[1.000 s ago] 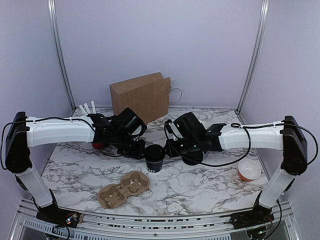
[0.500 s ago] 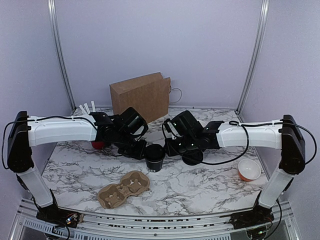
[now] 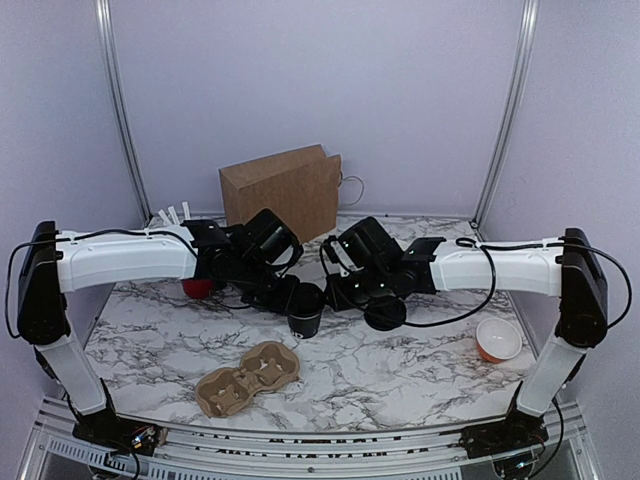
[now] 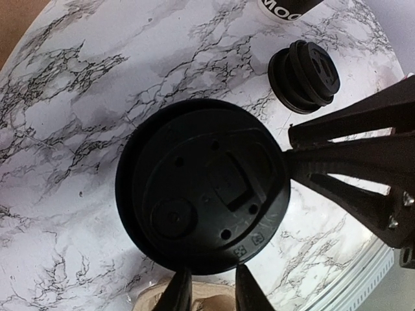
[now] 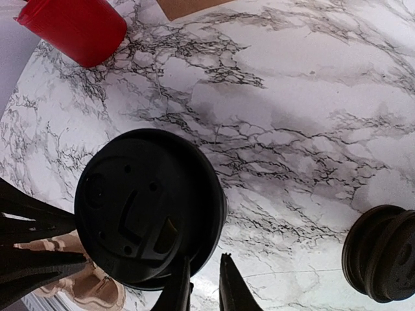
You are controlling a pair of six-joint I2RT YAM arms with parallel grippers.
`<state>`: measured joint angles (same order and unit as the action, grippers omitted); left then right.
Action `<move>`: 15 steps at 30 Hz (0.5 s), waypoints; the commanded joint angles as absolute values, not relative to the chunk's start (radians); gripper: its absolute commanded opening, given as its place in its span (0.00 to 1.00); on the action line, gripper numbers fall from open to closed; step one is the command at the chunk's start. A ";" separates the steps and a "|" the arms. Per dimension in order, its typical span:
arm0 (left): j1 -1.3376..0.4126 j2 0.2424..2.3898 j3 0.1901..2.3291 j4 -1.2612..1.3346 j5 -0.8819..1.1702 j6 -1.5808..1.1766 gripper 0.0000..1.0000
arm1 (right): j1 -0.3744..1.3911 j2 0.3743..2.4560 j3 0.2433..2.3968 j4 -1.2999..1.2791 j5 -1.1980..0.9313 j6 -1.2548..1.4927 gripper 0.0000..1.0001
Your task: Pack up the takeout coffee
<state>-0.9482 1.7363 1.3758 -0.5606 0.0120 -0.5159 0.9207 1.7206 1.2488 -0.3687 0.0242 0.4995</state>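
The takeout coffee (image 3: 305, 310) is a small black cup with a black round lid, standing upright mid-table between the two arms. Its lid (image 4: 202, 194) fills the left wrist view and shows again as the lid (image 5: 149, 204) in the right wrist view. My left gripper (image 3: 283, 295) hangs at the cup's left side, and my left gripper (image 4: 211, 293) has its tips at the lid's near rim, narrowly open with nothing between them. My right gripper (image 3: 333, 293) sits at the cup's right side. My right gripper (image 5: 203, 288) is also narrowly open, one fingertip overlapping the lid's edge.
A cardboard drink carrier (image 3: 250, 378) lies near the front edge. A brown paper bag (image 3: 282, 195) stands at the back. A red cup (image 3: 197, 288) with white sticks is left, a stack of black lids (image 3: 385, 314) right of the cup, an orange bowl (image 3: 497, 340) far right.
Both grippers have stayed close to the cup on either side. The cup has shifted slightly back and left.
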 commanded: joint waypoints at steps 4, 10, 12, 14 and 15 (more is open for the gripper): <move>-0.930 1.734 1.425 -0.551 0.000 -0.501 0.24 | 0.915 1.721 1.317 -0.394 0.014 0.476 0.16; -0.902 1.725 1.408 -0.550 0.004 -0.525 0.24 | 0.913 1.709 1.318 -0.409 0.007 0.466 0.16; -0.891 1.717 1.393 -0.542 -0.001 -0.536 0.24 | 0.913 1.703 1.311 -0.410 0.008 0.465 0.16; -0.874 1.704 1.374 -0.525 0.001 -0.547 0.24 | 0.913 1.695 1.310 -0.412 0.005 0.463 0.16; -0.862 1.698 1.364 -0.518 0.007 -0.551 0.24 | 0.913 1.692 1.309 -0.414 0.003 0.460 0.16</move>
